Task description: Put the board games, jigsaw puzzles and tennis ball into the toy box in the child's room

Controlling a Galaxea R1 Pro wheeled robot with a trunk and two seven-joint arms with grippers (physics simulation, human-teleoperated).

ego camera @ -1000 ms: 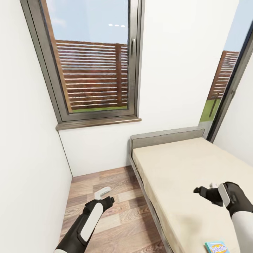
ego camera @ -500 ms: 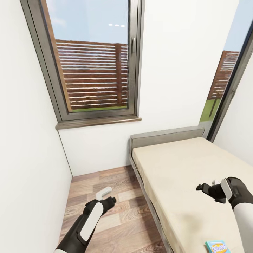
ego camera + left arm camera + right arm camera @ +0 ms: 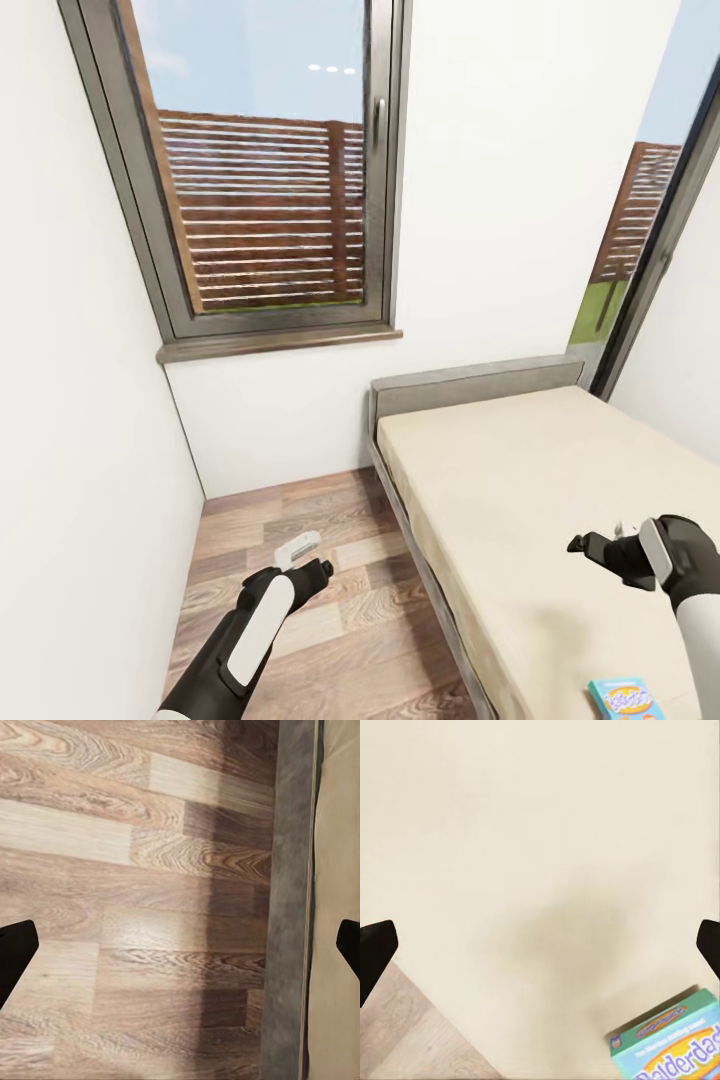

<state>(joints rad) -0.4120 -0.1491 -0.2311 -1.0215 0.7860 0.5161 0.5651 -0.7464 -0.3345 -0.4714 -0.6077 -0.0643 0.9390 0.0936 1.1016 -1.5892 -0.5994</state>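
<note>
Blue-green board game (image 3: 626, 697) lies on the bed (image 3: 520, 470), near the right gripper (image 3: 608, 545), fingers apart; left gripper (image 3: 305, 556), also apart, hangs over wood floor (image 3: 330, 620).

White walls (image 3: 500, 180), window (image 3: 265, 170), wood floor (image 3: 340, 610), bed (image 3: 520, 480).

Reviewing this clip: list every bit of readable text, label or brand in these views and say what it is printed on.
"Balderdas": large purple letters on the blue-green board game lying on the bed, cut off at the edge of the right wrist view.
Small banner above it on the same box: too small and blurred to read.
In the head view the same box lid shows print that is too small to read.
Nothing else carries text.
</note>
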